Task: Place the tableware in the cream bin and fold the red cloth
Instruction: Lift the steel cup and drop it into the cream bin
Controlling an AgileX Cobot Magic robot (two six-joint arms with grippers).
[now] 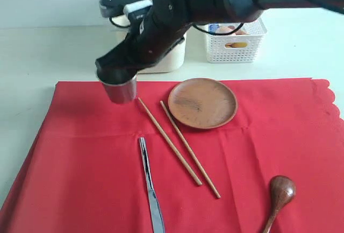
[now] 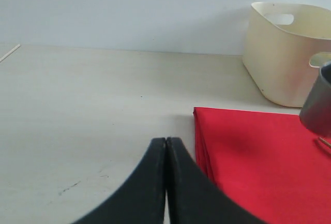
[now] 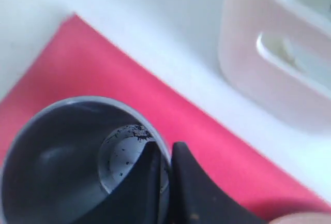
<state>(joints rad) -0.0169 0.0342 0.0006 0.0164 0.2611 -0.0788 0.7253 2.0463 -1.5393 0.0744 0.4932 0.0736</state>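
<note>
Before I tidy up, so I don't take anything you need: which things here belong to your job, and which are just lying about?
Job: cup, plate, chopsticks, knife, spoon, cloth, bin.
Lying about: basket, table.

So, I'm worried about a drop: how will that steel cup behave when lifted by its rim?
The steel cup looks empty and thin-walled, so probably light and stiff. Its smooth metal may slip, and since the right hand pinches one side of the rim, it could swing or tilt.
</note>
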